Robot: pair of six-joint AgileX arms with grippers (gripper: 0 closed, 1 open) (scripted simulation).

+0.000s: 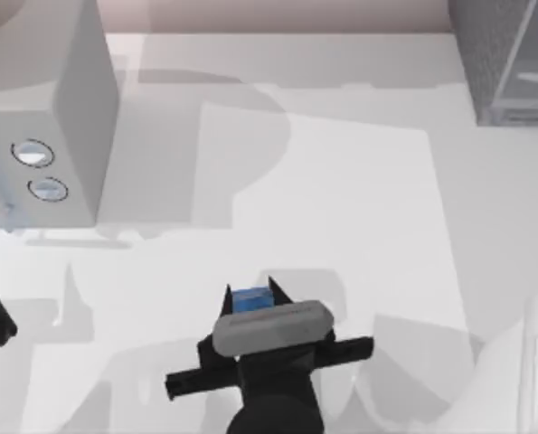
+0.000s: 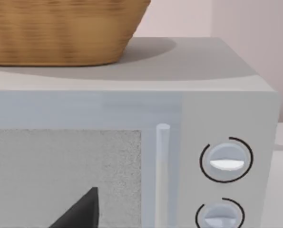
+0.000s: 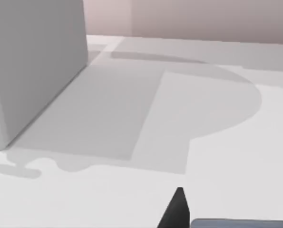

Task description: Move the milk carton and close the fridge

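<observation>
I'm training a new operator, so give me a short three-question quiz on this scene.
1. True or false: the woven brown basket sits atop the light grey two-knob box.
2. What lies between the right end effector's fingers? A) small blue-topped milk carton B) a knob C) nothing
3. Fill in: the dark grey speckled fridge stands at the table's far ____ corner.
Key: 1 true; 2 A; 3 right.

Open tabletop [image 1: 359,208]: bare between the appliances, passable.
Left obstacle: knobbed box [image 1: 65,117].
Far-right obstacle: fridge [image 1: 508,54].
Near centre: milk carton [image 1: 250,299].
</observation>
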